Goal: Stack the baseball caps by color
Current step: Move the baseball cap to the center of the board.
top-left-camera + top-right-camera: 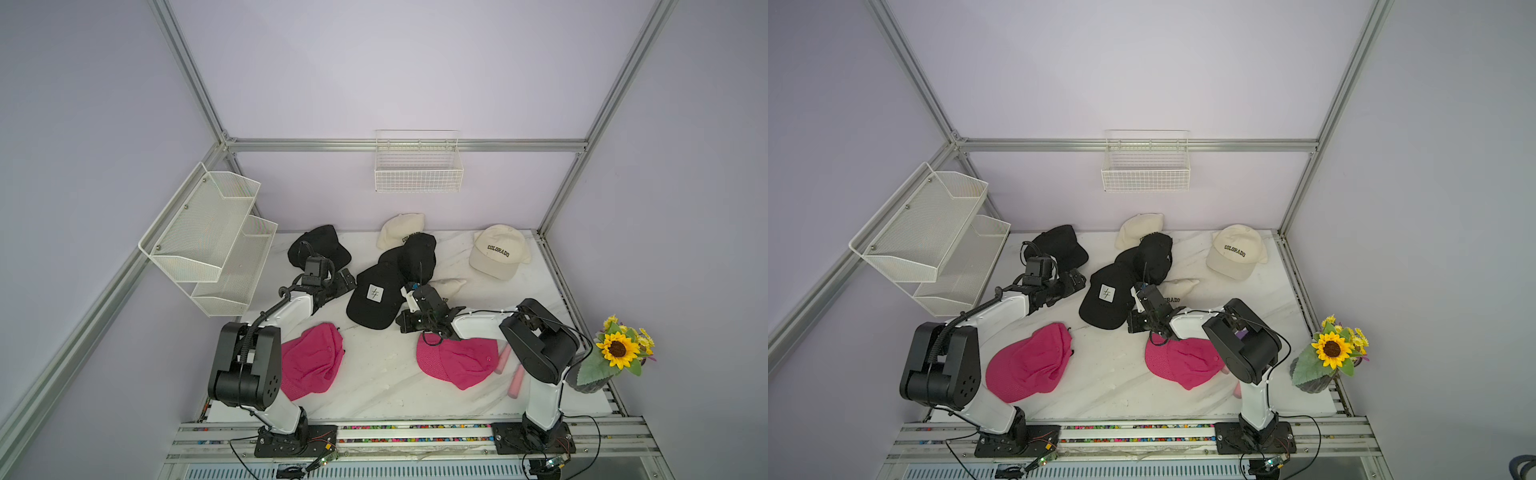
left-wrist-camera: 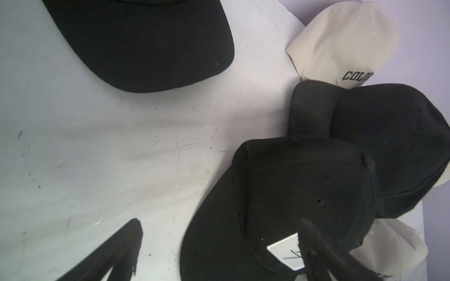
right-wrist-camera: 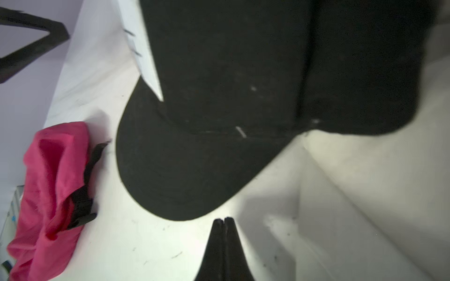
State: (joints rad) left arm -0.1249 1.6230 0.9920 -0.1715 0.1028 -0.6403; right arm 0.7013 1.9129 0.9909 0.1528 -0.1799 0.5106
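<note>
Black first: found the patch cap (image 1: 374, 297) mid-table, brim aimed at the near edge, long axis back-to-front, slightly skewed. Saw a second black cap (image 1: 417, 255) touching its crown, a third black cap (image 1: 320, 245) apart at back left. Logged cream caps (image 1: 496, 251) scattered, pink caps (image 1: 311, 357) well apart. Judged barely begun: no clean colour stack. Noted right gripper (image 3: 224, 220) pinched together on nothing, just short of the brim; left gripper (image 1: 345, 283) spread wide, empty.
</note>
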